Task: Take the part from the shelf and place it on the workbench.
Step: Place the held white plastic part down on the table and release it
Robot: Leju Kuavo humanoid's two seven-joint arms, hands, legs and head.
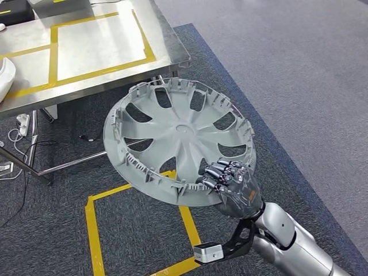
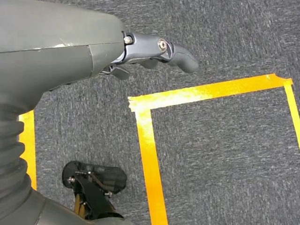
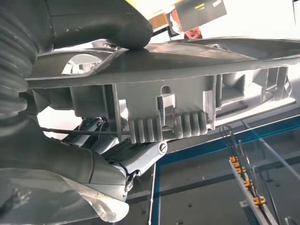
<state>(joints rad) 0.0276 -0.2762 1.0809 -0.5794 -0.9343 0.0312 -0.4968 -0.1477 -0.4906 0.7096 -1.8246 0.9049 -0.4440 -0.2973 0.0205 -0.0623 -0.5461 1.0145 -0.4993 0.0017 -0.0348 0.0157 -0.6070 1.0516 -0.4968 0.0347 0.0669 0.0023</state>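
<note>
The part is a grey plastic wheel cover [image 1: 180,135] with spoke-shaped openings, held out in the air with its ribbed inner side up. My right hand [image 1: 232,187] grips its near rim, fingers curled over the edge. In the right wrist view the cover's rim [image 3: 169,101] is clamped between the thumb above and the fingers [image 3: 141,157] below. The steel workbench [image 1: 34,40] marked with yellow tape stands ahead to the left, and the cover's far edge lies close to its near right corner. My left hand [image 2: 155,51] hangs over the carpet with its fingers extended and holds nothing.
A white object [image 1: 5,77] lies at the workbench's left edge, and cables [image 1: 19,129] trail under it. A yellow tape square [image 1: 93,227] marks the dark carpet below the cover. Lighter grey floor [image 1: 303,69] stretches to the right.
</note>
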